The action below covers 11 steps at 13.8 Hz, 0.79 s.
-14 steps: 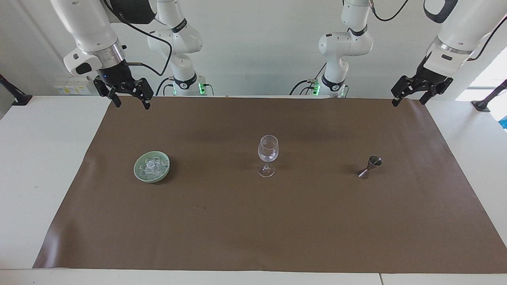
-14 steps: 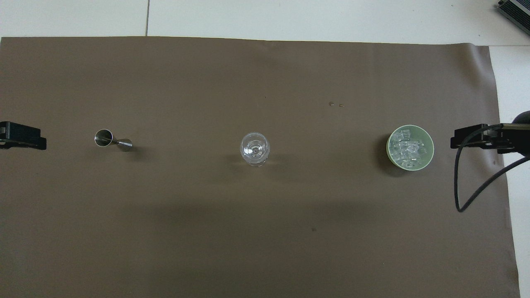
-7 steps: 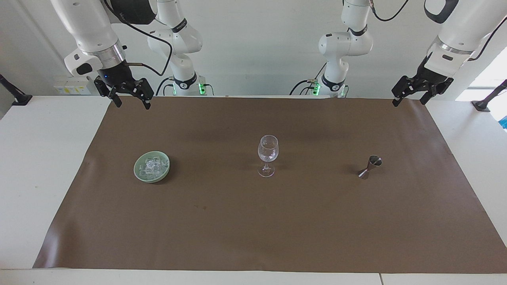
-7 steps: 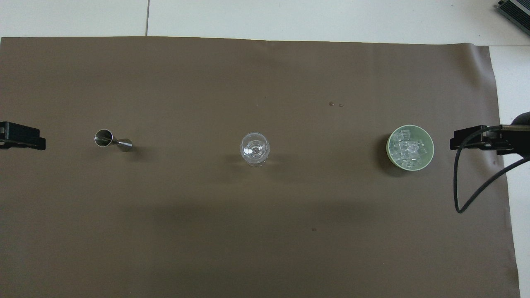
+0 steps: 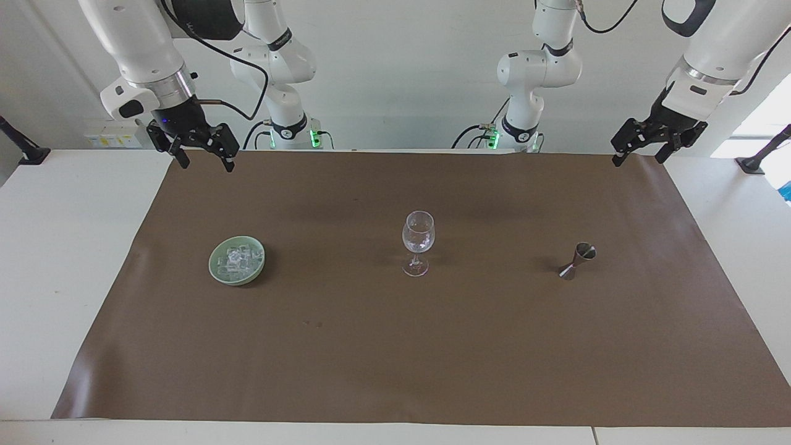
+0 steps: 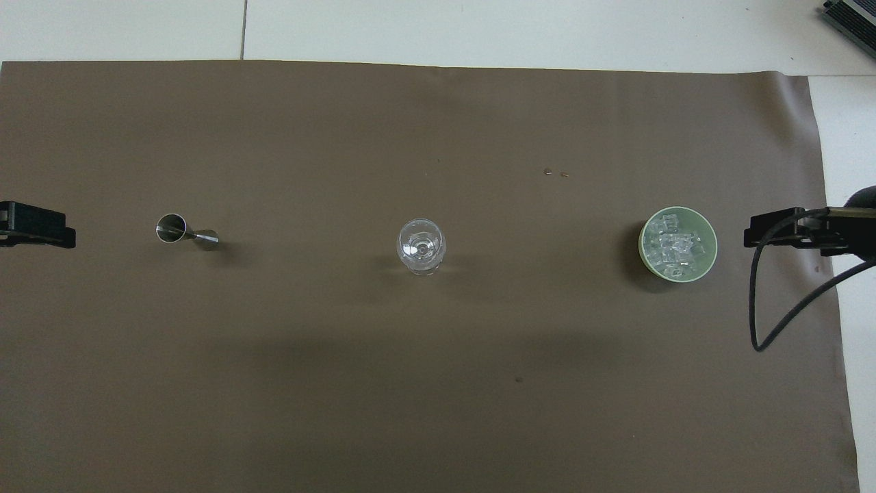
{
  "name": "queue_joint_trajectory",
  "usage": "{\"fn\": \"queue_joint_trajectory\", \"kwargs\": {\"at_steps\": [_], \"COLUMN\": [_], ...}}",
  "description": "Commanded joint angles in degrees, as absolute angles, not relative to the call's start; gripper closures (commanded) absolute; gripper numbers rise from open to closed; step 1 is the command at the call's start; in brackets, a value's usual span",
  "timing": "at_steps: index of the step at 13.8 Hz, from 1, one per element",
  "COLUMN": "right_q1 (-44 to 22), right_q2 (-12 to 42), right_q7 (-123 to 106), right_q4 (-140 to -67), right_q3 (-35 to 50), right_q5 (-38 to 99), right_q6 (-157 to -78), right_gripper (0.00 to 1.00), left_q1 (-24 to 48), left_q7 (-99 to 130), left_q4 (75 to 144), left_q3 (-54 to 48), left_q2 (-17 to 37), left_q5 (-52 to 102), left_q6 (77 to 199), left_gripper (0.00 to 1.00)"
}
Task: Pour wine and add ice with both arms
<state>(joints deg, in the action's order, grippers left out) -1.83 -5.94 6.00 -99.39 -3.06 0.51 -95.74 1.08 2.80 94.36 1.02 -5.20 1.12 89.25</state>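
A brown mat (image 5: 432, 346) covers the white bench (image 5: 68, 247) before a pale wall. On it stand a wine glass (image 5: 418, 242), a jigger (image 5: 578, 260) and a green dish (image 5: 217, 267) holding the ice (image 5: 237, 260). The left pincer (image 5: 639, 155) and right pincer (image 5: 204, 156) hang spread over the mat's left and right ends.

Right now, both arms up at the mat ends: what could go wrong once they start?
1. The wine glass is tall on a thin stem; a sideways nudge from the left gripper could tip it.
2. The ice is small, clear and piled in the green dish; the right gripper may slip or spill cubes.
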Motion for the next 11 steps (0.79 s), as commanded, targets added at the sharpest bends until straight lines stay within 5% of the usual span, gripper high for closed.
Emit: {"fn": "queue_joint_trajectory", "kwargs": {"at_steps": [1, 6, 11], "right_q1": [-1.5, -2.3, -2.1], "right_q2": [-7.5, -3.5, 2.1], "right_q7": [4.4, 4.2, -0.3], "right_q4": [-105.3, -113.8, -117.5], "right_q3": [-2.8, -2.5, -2.5], "right_q5": [-0.5, -0.4, -0.5], "right_q6": [-103.1, -119.7, -127.5], "right_gripper": [0.0, 0.0, 0.0], "left_q1": [0.7, 0.7, 0.7], "left_q7": [2.6, 2.6, 2.6], "left_q4": [96.3, 96.3, 96.3], "left_q3": [0.9, 0.9, 0.9], "left_q2": [-6.9, -6.9, -6.9], "left_q5": [0.7, 0.7, 0.7], "left_q6": [89.9, 89.8, 89.9], "left_gripper": [0.0, 0.0, 0.0]}}
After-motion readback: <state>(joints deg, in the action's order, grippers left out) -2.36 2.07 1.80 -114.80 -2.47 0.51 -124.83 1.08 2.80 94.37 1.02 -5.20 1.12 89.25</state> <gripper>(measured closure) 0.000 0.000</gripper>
